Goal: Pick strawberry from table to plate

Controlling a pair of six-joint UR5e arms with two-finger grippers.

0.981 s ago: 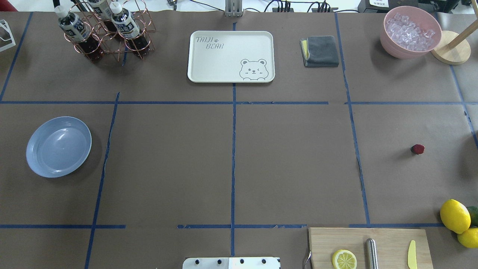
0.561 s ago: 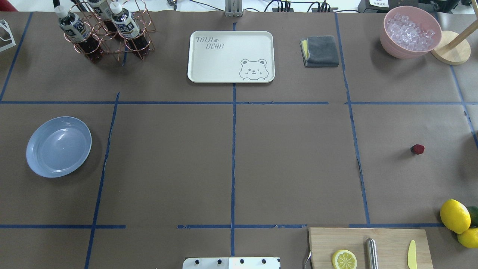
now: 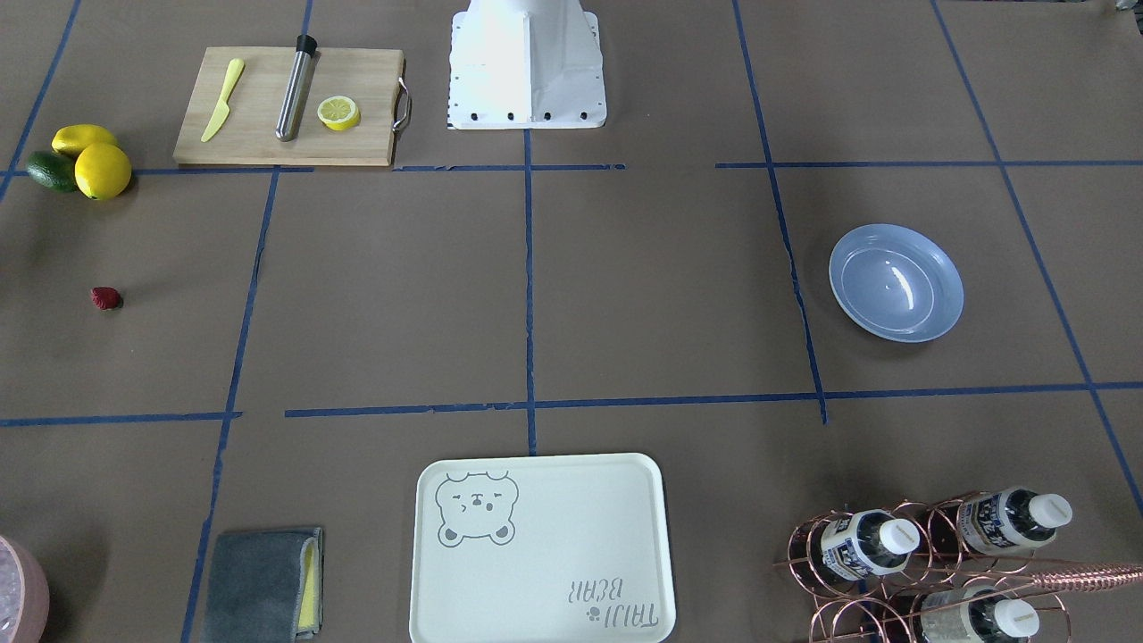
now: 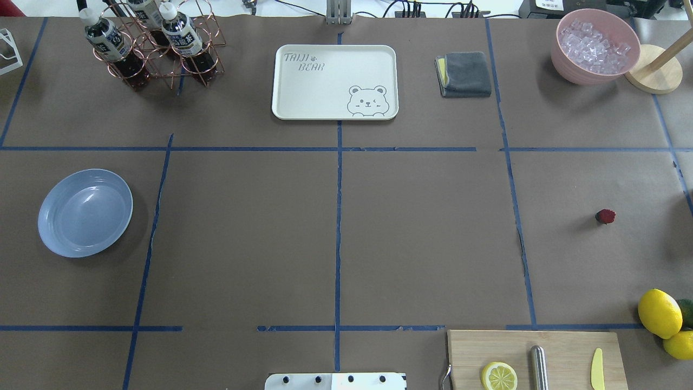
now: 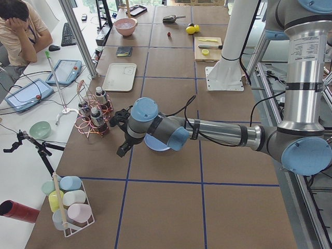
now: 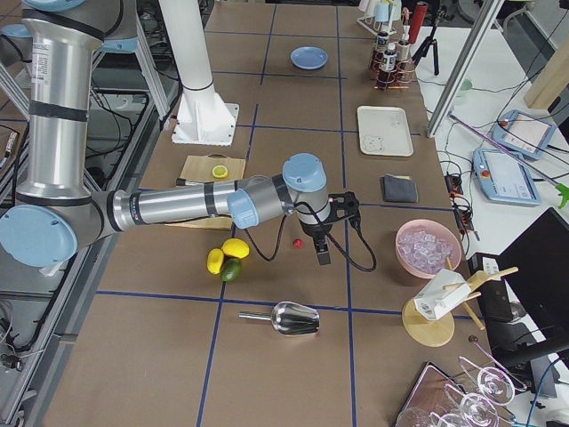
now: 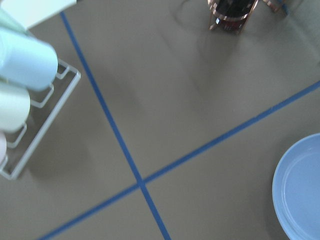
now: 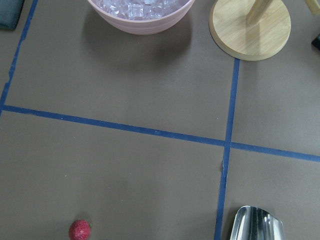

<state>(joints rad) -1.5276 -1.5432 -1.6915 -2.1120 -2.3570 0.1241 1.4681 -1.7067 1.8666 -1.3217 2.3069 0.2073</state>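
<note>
The strawberry, small and dark red, lies on the brown-paper table at the right; it also shows in the front view and low in the right wrist view. The light-blue plate sits empty at the far left, its edge showing in the left wrist view. Only the side views show the grippers. My right gripper hangs just beyond the strawberry. My left gripper hangs beside the plate. Both are open.
Two lemons and an avocado lie near the strawberry, with a cutting board at the front. At the back stand a pink bowl of ice, a grey cloth, the bear tray and a bottle rack. A metal scoop lies right of the strawberry.
</note>
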